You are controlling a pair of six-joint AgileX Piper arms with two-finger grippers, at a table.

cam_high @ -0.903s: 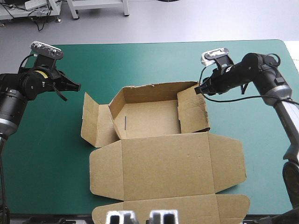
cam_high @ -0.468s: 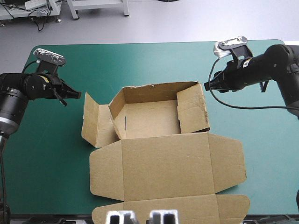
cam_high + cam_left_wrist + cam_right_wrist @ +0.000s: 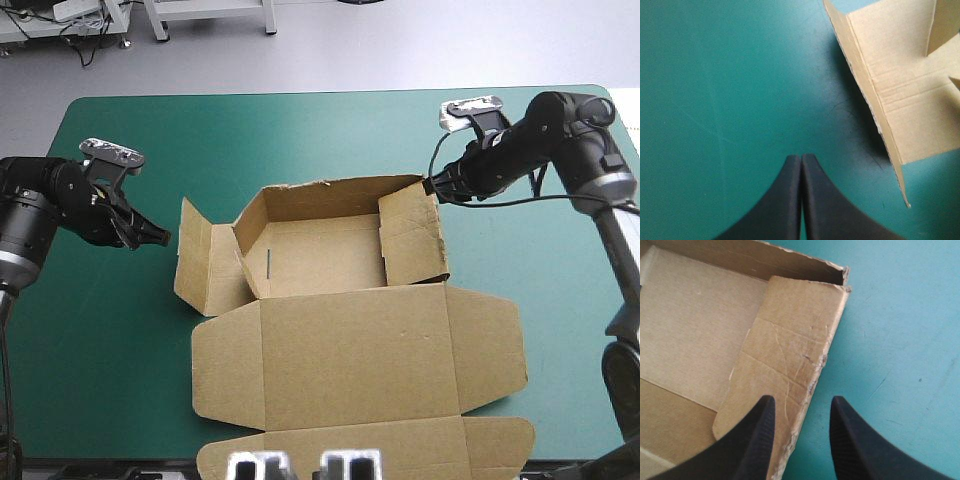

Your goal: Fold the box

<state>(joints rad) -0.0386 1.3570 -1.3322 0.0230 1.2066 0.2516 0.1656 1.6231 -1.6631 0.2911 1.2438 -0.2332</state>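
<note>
Box (image 3: 320, 255) sits centred on the table (image 3: 250, 130), lid (image 3: 360, 355) flat toward 6 o'clock; right end effector (image 3: 432, 186), narrowly parted, straddles its 2 o'clock wall (image 3: 412, 235), likely to tuck it; left end effector (image 3: 160, 238), pinched empty, hovers at 9 o'clock.

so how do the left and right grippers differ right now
The left gripper is shut; the right gripper is open. The left gripper is over bare teal-green cover, short of the box and its left flap; the right gripper straddles the edge of the right flap, one finger over board, one over cover. Both point toward the box and hold nothing.
</note>
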